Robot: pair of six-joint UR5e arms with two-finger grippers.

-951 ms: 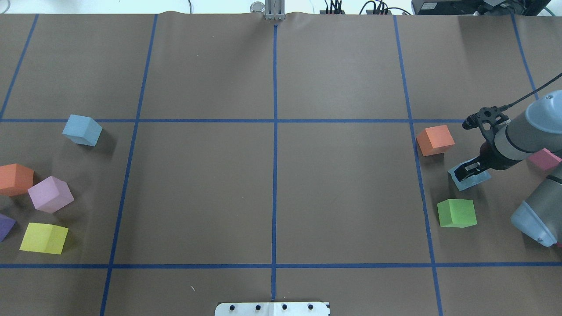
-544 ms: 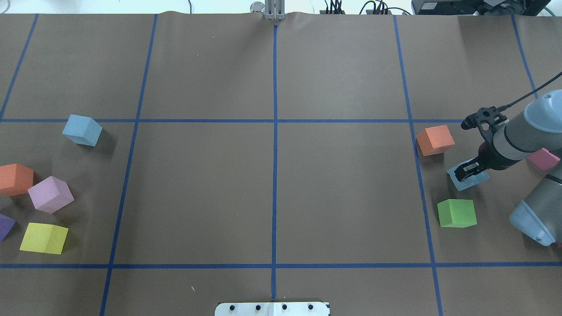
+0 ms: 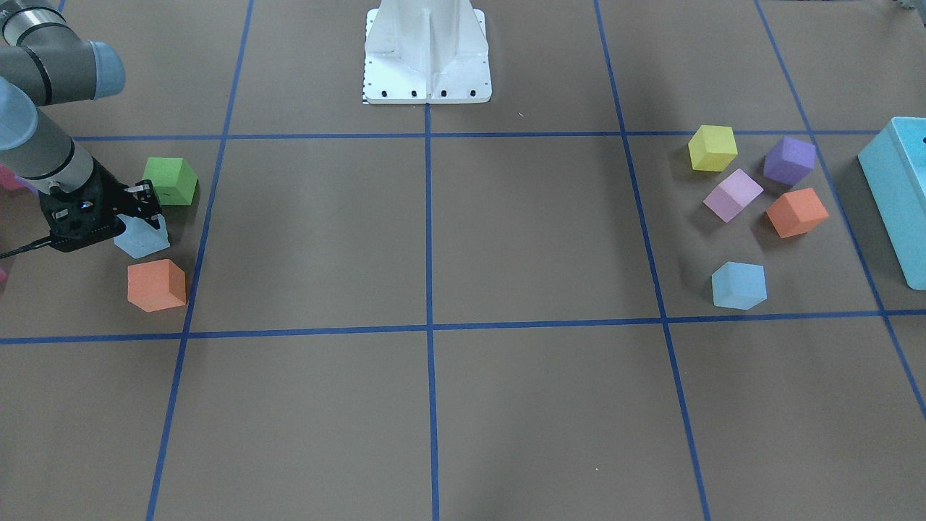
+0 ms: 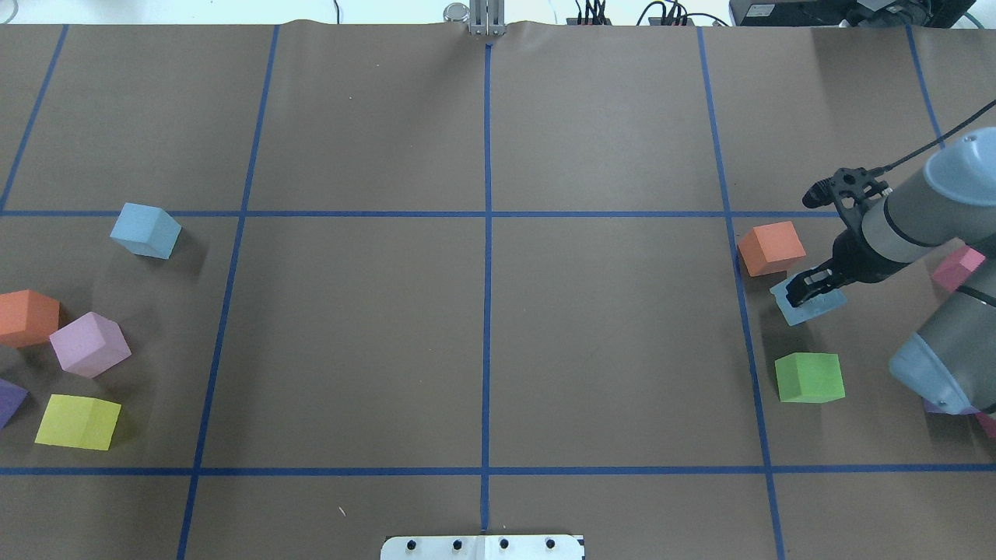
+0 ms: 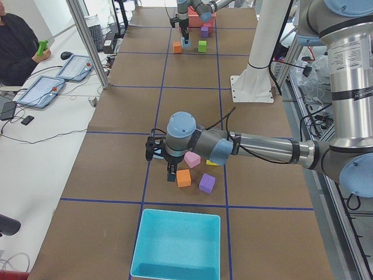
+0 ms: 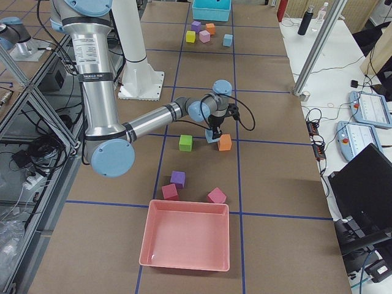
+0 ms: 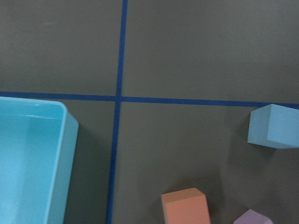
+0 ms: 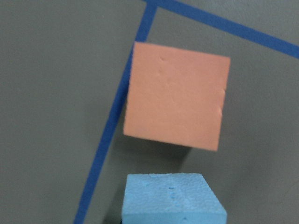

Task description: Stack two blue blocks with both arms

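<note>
My right gripper (image 4: 809, 286) is shut on one pale blue block (image 4: 811, 306) and holds it just off the paper, beside an orange cube (image 4: 771, 247). The front view shows the same grip (image 3: 143, 210) on that block (image 3: 143, 239). In the right wrist view the block (image 8: 173, 199) sits at the bottom edge. The second blue block (image 4: 145, 230) lies alone on the left side and also shows in the left wrist view (image 7: 274, 126). My left gripper (image 5: 170, 174) shows only in the exterior left view, high over the left cubes; I cannot tell if it is open.
A green cube (image 4: 809, 377) lies just behind the held block. A pink-red cube (image 4: 959, 268) is by the right arm. Orange (image 4: 28, 317), pink (image 4: 89, 344), yellow (image 4: 78, 421) and purple (image 4: 9, 400) cubes cluster left. A turquoise box (image 3: 897, 195) and a pink tray (image 6: 187, 236) stand at the table ends.
My right gripper has risen and moved forward and toward the table's middle with the blue block, now closer to the orange cube. My left gripper has moved a little at the same height; no other cube has moved.
</note>
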